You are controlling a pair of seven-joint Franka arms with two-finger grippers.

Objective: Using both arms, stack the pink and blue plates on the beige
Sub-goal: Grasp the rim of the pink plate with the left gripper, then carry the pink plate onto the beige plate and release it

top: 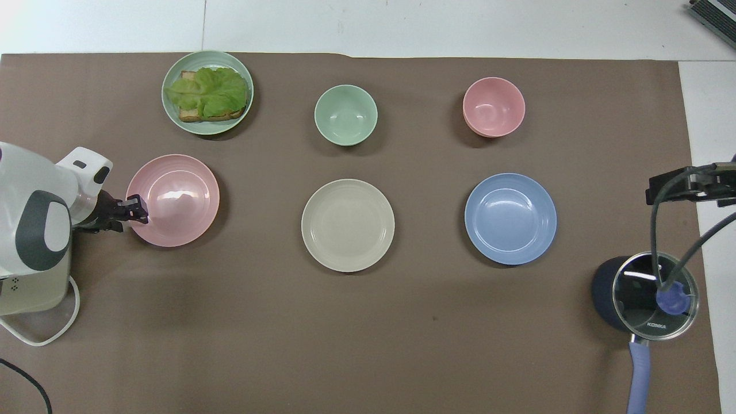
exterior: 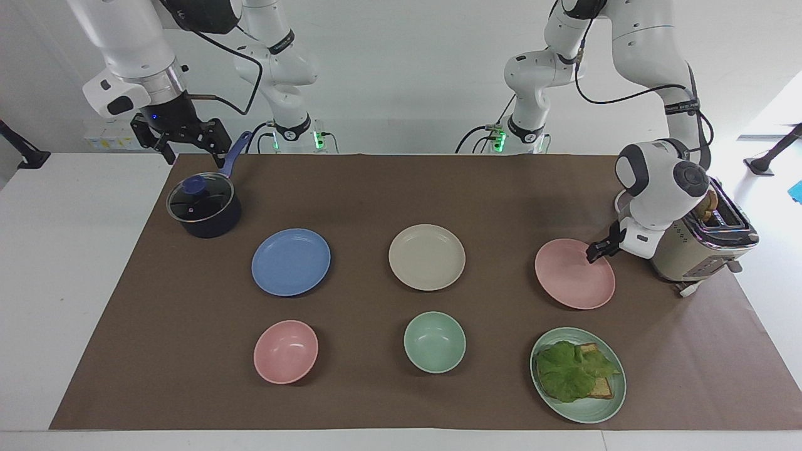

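Observation:
The pink plate (exterior: pixel 573 279) (top: pixel 178 201) lies flat on the brown mat at the left arm's end of the table. My left gripper (exterior: pixel 593 254) (top: pixel 135 209) is down at that plate's rim, on the toaster's side. The beige plate (exterior: pixel 427 257) (top: pixel 348 225) rests mid-table with nothing on it. Toward the right arm's end sits the blue plate (exterior: pixel 291 262) (top: pixel 510 218). My right gripper (exterior: pixel 194 153) (top: pixel 690 185) hangs open and empty over the table's edge beside the pot, waiting.
A beige toaster (exterior: pixel 695 250) stands just beside the left gripper. A dark lidded pot (exterior: pixel 203 207) with a blue handle sits under the right gripper. A pink bowl (exterior: pixel 286 351), a green bowl (exterior: pixel 435 342) and a green plate (exterior: pixel 586 410) with lettuce toast lie farther from the robots.

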